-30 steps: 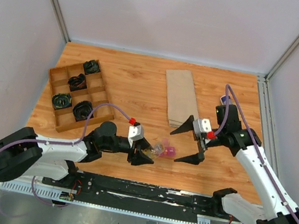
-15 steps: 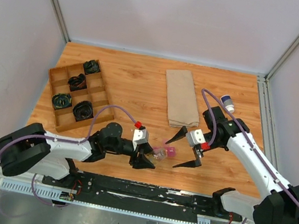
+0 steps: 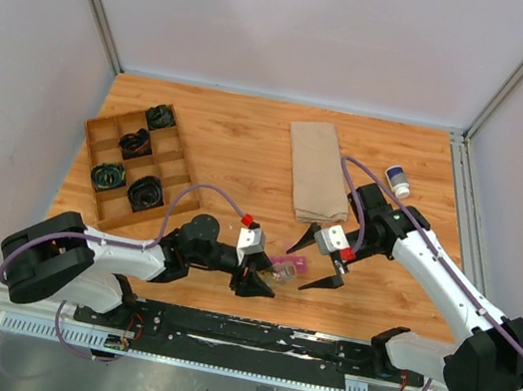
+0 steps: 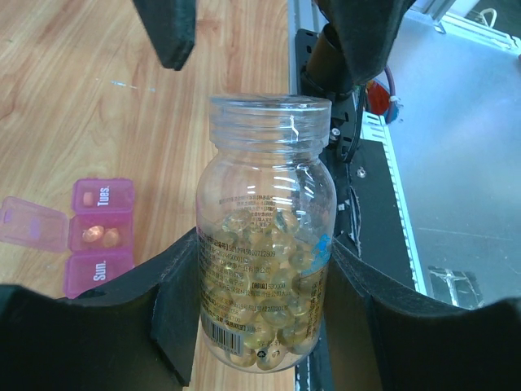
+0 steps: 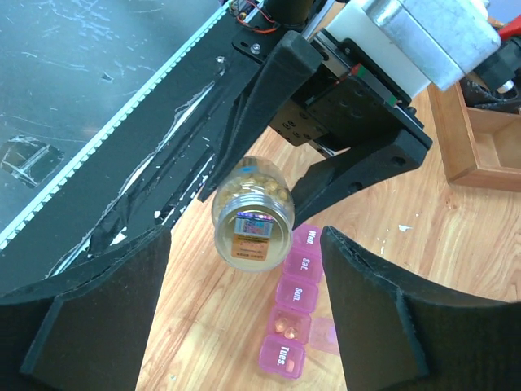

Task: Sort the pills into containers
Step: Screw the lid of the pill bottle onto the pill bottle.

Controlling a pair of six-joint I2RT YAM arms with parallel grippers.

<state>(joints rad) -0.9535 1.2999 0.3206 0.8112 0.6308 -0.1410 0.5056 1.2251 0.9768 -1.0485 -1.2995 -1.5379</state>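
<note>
Tabletop [image 3: 231, 140] of orange-brown wood carries everything. Well off to the outer side of the left gripper [image 3: 259, 282] sits a wooden divided tray [image 3: 135, 165] with black items. A folded tan paper bag [image 3: 319, 170] lies on the far side of the right gripper [image 3: 296, 269], by its wrist. The left gripper's jaws are clamped on the sides of a clear pill bottle [image 4: 267, 244], which is uncapped, has its mouth pointing away from the wrist, and is roughly half full of golden capsules. The right gripper's jaws stand wide apart and hold nothing. The containers [image 5: 293, 314], a pink strip, lie on the wood just beyond its fingertips and beside the bottle. One lid [image 4: 32, 224] is flipped open, showing two small orange pills [image 4: 101, 236].
</note>
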